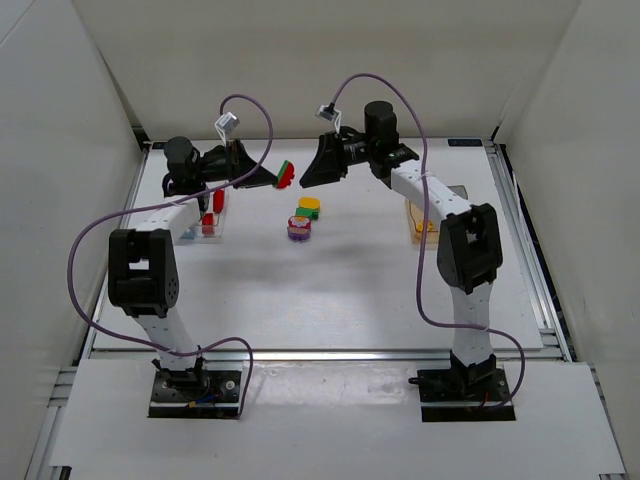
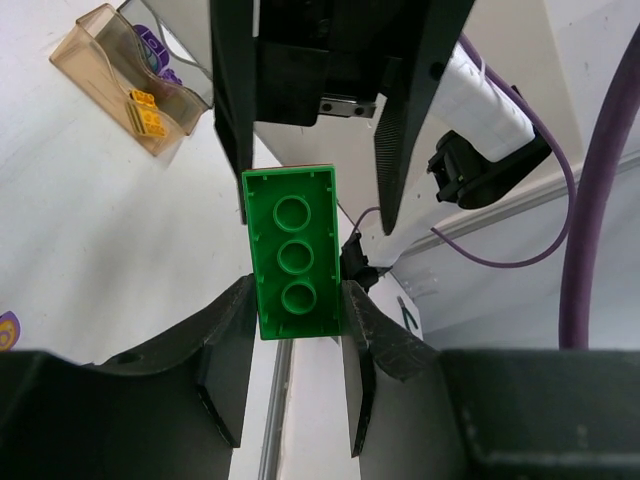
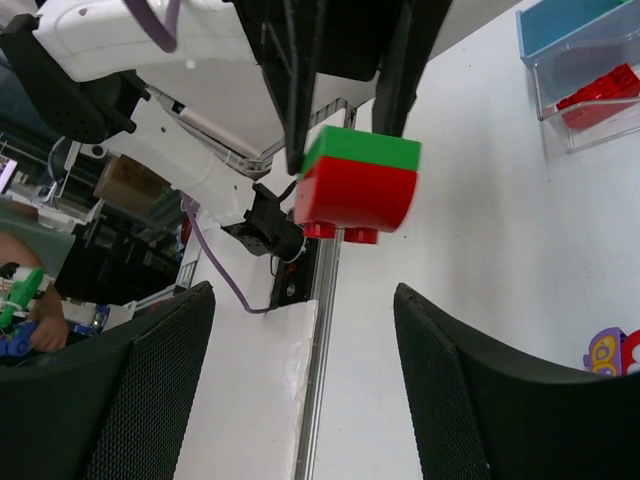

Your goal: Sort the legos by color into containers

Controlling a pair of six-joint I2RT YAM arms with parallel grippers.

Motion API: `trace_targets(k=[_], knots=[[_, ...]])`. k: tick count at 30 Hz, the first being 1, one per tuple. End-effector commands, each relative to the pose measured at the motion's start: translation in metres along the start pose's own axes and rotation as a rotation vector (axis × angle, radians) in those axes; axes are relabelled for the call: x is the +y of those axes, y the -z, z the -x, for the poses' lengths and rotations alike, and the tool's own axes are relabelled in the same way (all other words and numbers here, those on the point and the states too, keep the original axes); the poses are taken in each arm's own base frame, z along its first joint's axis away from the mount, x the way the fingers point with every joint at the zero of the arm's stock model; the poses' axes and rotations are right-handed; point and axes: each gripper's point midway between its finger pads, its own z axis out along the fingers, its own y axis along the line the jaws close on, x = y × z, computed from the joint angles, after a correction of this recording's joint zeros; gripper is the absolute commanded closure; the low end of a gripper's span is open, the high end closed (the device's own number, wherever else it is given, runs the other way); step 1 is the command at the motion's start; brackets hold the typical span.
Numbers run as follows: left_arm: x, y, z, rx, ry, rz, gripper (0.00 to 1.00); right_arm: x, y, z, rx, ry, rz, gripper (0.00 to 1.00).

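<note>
My left gripper (image 1: 272,178) is shut on a green brick (image 2: 293,255) with a red brick (image 3: 356,196) stuck to it, held in the air above the table's back middle (image 1: 286,175). My right gripper (image 1: 308,176) faces it, open and empty, its fingers (image 3: 470,390) spread a little short of the stack. A yellow-and-green stack (image 1: 308,207) and a purple-and-red stack (image 1: 299,231) lie on the table below. The clear bin (image 1: 212,226) at the left holds red bricks (image 3: 598,87). The blue bin (image 3: 570,25) stands beside it. The orange bin (image 2: 130,80) at the right holds yellow bricks (image 2: 145,110).
A dark bin with a purple brick (image 2: 150,40) stands just right of the orange bin (image 1: 420,222). White walls close in the table at the back and sides. Purple cables loop above both arms.
</note>
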Motion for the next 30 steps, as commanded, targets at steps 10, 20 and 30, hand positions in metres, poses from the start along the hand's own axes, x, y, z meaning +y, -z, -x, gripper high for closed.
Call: trace_targets(k=[10,20,30], knots=[[-0.027,-0.010,-0.003,0.036,-0.070,-0.042,0.90,-0.009,-0.005,0.016,-0.006,0.027,0.002,0.25],[-0.024,-0.021,-0.010,0.049,-0.055,-0.053,0.90,-0.005,-0.011,0.020,0.002,0.051,0.020,0.45],[-0.015,-0.025,-0.005,0.042,-0.059,-0.048,0.90,0.000,-0.011,0.014,0.028,0.053,0.054,0.87]])
